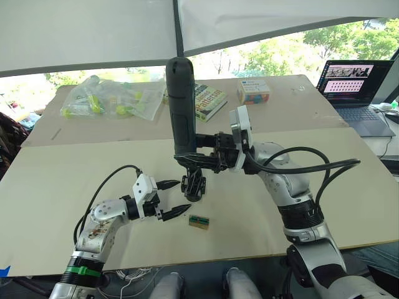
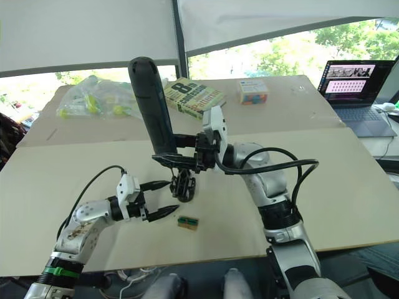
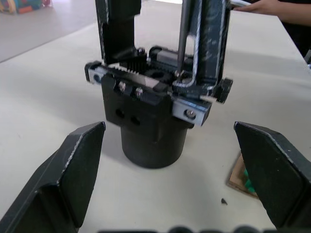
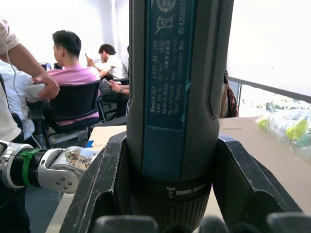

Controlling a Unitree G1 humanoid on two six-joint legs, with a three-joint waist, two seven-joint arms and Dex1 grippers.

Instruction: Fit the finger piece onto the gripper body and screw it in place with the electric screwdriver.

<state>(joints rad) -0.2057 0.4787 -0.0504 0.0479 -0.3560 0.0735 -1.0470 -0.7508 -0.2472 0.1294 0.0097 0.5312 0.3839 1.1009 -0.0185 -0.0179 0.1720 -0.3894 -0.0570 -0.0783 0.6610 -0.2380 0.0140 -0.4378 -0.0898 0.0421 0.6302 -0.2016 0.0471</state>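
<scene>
Holding the electric screwdriver upright, the right gripper has its two black fingers closed around the lower part of the tool's thick body; the right wrist view shows one finger pressed on each side of it. The rounded end points up, and the thin metal bit goes down to the top of the gripper body, which stands on the table directly under these fingers.

The left gripper is beside the gripper body with its fingers spread wide apart and holding nothing. In the left wrist view the gripper body sits between and ahead of the two fingertips, not touching them. The bit meets the silvery parts on its top.

A small tan-and-green block lies on the table just beside the nearer left fingertip. Far behind the fingers are a book, a plastic bag and a small box.
</scene>
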